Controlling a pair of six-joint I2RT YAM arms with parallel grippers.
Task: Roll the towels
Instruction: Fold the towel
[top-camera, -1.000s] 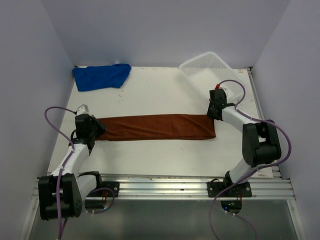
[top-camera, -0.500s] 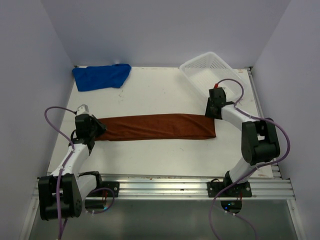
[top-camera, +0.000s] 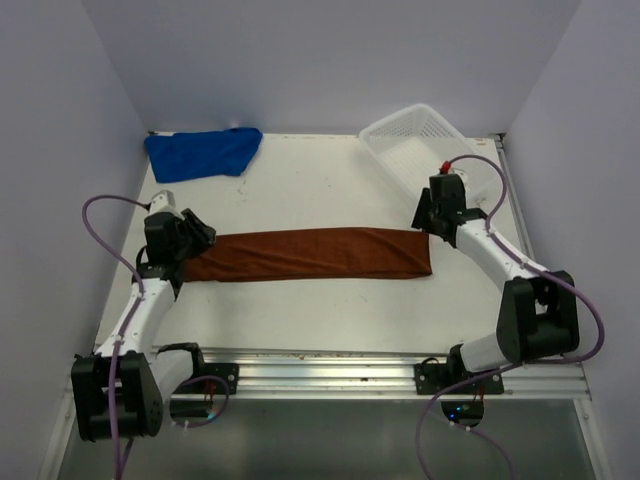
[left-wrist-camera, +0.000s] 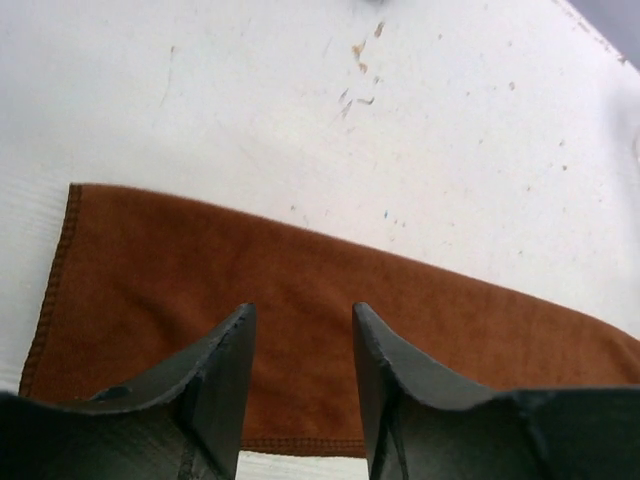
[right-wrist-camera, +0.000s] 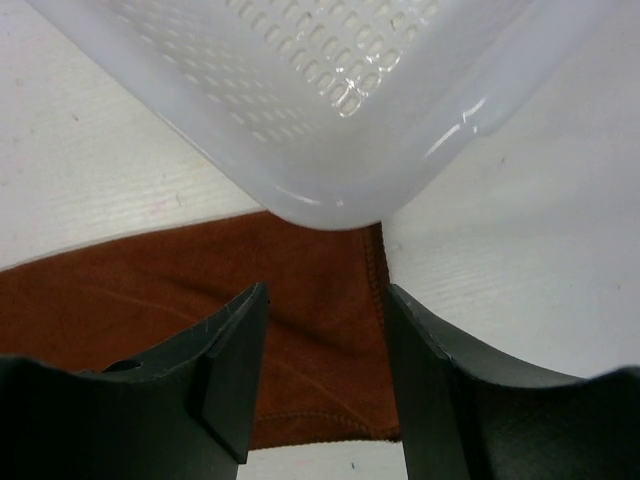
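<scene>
Gaping over rust-brown towel (top-camera: 310, 255), left pincer (left-wrist-camera: 301, 316), right pincer (right-wrist-camera: 325, 296) (blue towel (top-camera: 203, 152) overhead only)

No readable text, labels, brands or numbers in any view. Checked the rust-brown towel (top-camera: 310, 254), blue towel (top-camera: 203, 152), white mesh basket (top-camera: 416, 138), bench (top-camera: 320, 190), both arms: all blank. The bench has only small scuff marks in the left wrist view, not characters.

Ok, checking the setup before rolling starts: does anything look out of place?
Blue towel lies bunched in the far left corner, not spread flat. White basket sits skewed at the far right. Brown towel lies flat and straight.
</scene>
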